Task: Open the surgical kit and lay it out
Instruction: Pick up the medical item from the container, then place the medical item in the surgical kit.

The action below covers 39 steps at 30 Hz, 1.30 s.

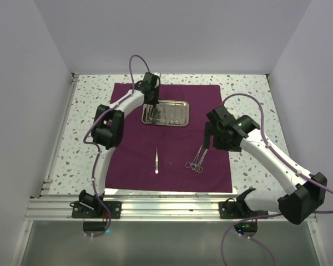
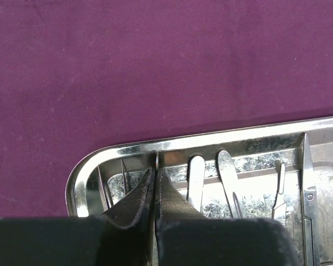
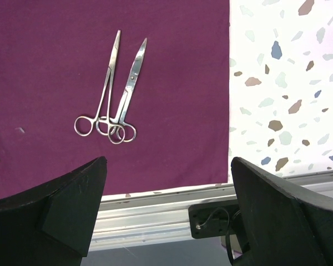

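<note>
The maroon cloth (image 1: 172, 160) lies spread flat on the table. The steel tray (image 1: 184, 103) sits on its far part and holds several thin silver instruments. My left gripper (image 1: 151, 115) reaches into the tray's left end. In the left wrist view it (image 2: 155, 172) is shut on a thin silver instrument (image 2: 156, 159) near the tray rim (image 2: 222, 138). Tweezers (image 1: 157, 160) lie on the cloth's middle. Forceps (image 3: 102, 94) and scissors (image 3: 130, 83) lie crossed at the handles on the right. My right gripper (image 1: 209, 141) hovers open and empty beside them, its fingers (image 3: 72, 205) wide apart.
Speckled terrazzo table (image 3: 283, 83) shows to the right of the cloth. An aluminium rail (image 1: 166, 208) runs along the near edge with both arm bases on it. White walls close in the left, far and right sides.
</note>
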Tool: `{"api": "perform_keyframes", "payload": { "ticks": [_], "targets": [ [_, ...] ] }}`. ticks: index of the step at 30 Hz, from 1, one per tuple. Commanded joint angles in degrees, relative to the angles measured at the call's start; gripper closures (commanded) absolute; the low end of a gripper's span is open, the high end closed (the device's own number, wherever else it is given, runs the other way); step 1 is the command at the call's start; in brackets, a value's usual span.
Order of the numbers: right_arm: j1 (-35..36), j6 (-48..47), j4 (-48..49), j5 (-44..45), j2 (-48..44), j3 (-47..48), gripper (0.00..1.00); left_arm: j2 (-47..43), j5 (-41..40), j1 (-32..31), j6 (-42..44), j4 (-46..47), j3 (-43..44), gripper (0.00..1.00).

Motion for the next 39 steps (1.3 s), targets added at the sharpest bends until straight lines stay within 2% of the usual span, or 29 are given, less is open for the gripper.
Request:
{"api": "perform_keyframes", "payload": {
  "ticks": [1,6,9,12,13,15,16,19,24,27,31,32,33,35,36,39],
  "targets": [
    [-0.17,-0.68,-0.33,0.92,-1.34,1.95,0.02,-0.26,2.43,1.06,0.55,-4.91,-0.25,1.00],
    [-0.08,-1.21,0.28,0.05,-4.06,0.46,0.02,-6.93,3.30,1.15,-2.00,-7.46,2.92,1.00],
    [-0.17,-1.48,0.90,-1.10,-5.82,-0.68,0.03,-13.78,4.98,0.62,-4.98,-7.54,-0.05,1.00],
    [-0.08,-1.92,0.81,-1.80,-7.49,-0.95,0.02,-23.09,2.71,-0.61,-7.97,-5.97,-9.44,1.00],
    [-0.17,-2.27,0.72,-1.98,-7.84,-1.12,0.03,-27.82,1.73,-0.79,-9.81,-5.53,-15.21,1.00],
    [-0.08,-2.88,0.90,-2.59,-9.33,-1.82,0.02,-32.41,0.94,-1.75,-13.06,-4.04,-21.39,1.00],
    [-0.08,-3.41,0.98,-2.85,-9.60,-2.17,0.02,-36.70,-0.03,-2.19,-14.04,-3.42,-27.78,1.00],
    [-0.17,-4.02,1.34,-4.26,-10.83,-3.76,0.02,-43.74,-2.22,-5.52,-18.17,-1.05,-40.00,1.00],
    [-0.17,-4.73,1.34,-6.28,-12.59,-5.51,0.02,-49.65,-4.43,-13.60,-27.29,3.08,-55.93,1.00],
    [-0.17,-5.34,0.81,-6.99,-13.47,-6.40,0.03,-51.15,-5.30,-17.13,-31.79,5.28,-60.43,1.00],
    [-0.17,-5.96,-0.51,-6.90,-14.52,-6.40,0.03,-50.45,-8.47,-19.68,-34.61,5.73,-61.59,1.00],
    [-0.17,-6.05,-1.12,-6.99,-15.05,-6.31,0.03,-50.10,-8.39,-19.86,-34.79,5.73,-61.50,0.98],
    [-0.17,-6.31,-1.38,-6.99,-15.14,-6.31,0.03,-49.49,-8.38,-19.95,-34.96,5.81,-61.07,0.83],
    [-0.17,-6.66,-2.17,-6.64,-15.41,-5.96,0.03,-49.14,-8.38,-20.21,-34.79,5.90,-60.19,0.70],
    [-0.17,-6.92,-2.35,-6.46,-15.49,-5.87,0.03,-48.87,-8.47,-20.39,-34.79,5.47,-58.88,0.58],
    [-0.17,-7.01,-2.79,-5.67,-15.41,-5.69,0.02,-48.78,-8.74,-20.39,-33.91,3.80,-55.89,0.51]
  ]
}}
